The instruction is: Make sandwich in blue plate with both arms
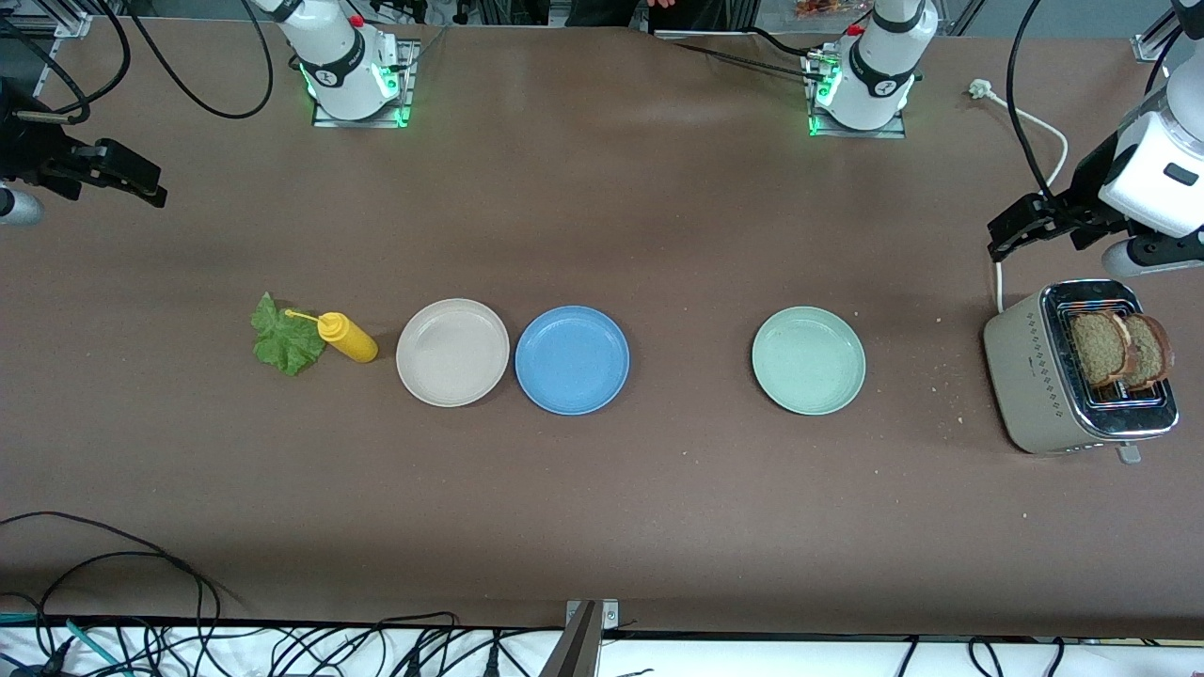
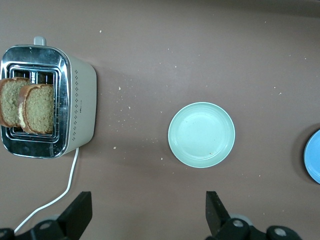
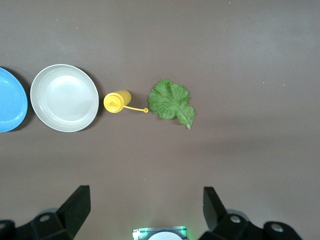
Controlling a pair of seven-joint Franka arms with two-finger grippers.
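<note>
Nothing assembled yet: blue plate (image 1: 572, 360) bare, bread slices (image 1: 1119, 349) in toaster (image 1: 1035, 376), lettuce leaf (image 1: 285, 340) on table; left gripper (image 2: 147, 212) and right gripper (image 3: 145, 207) both spread wide, holding nothing.

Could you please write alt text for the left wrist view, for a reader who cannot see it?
Two slices of brown bread stand in a toaster on a brown table, with an empty mint-green plate beside it. The open left pincer hangs above the table.

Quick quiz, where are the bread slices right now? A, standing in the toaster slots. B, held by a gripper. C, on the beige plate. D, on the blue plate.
A: both bread slices stand upright in the toaster, and the blue plate is bare.
</note>
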